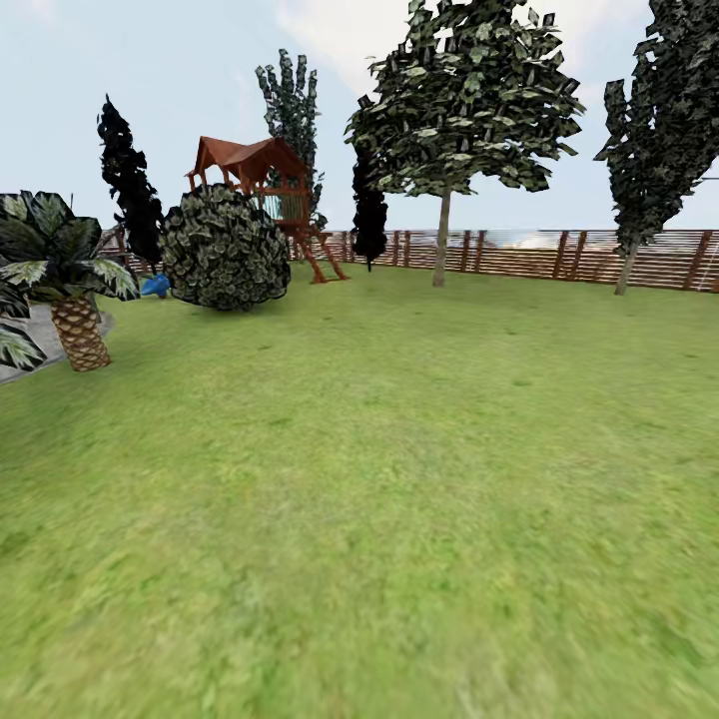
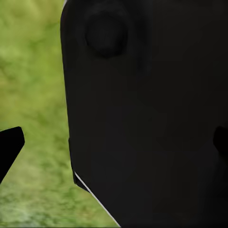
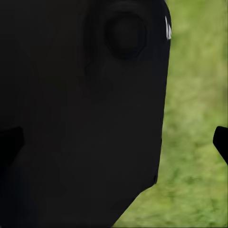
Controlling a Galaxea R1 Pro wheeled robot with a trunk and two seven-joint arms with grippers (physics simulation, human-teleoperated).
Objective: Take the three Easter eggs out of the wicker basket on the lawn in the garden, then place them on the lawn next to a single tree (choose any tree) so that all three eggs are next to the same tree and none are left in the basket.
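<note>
Head view: wide mottled green lawn (image 1: pixel 379 479) running flat and unobstructed to a brown slatted fence (image 1: pixel 519 255) at the far edge. Smooth-trunked tree (image 1: pixel 441 240) with dark angular foliage near the fence, another tree (image 1: pixel 627 265) far right. Round leafy bush (image 1: pixel 224 248) at left, red-roofed playhouse (image 1: pixel 262 180) behind it, scaly-trunked palm (image 1: pixel 78 325) at the left edge beside a grey paved patch (image 1: pixel 30 335).

Left wrist view: smooth black robot body (image 2: pixel 142 118) close up, blurred grass beside it; 1 dark fingertip (image 2: pixel 9 147) at either edge, wide apart, holding nothing.

Right wrist view: same black body (image 3: pixel 80 118), grass beyond; right fingertip (image 3: pixel 221 142) likewise set wide apart from its partner, empty.
</note>
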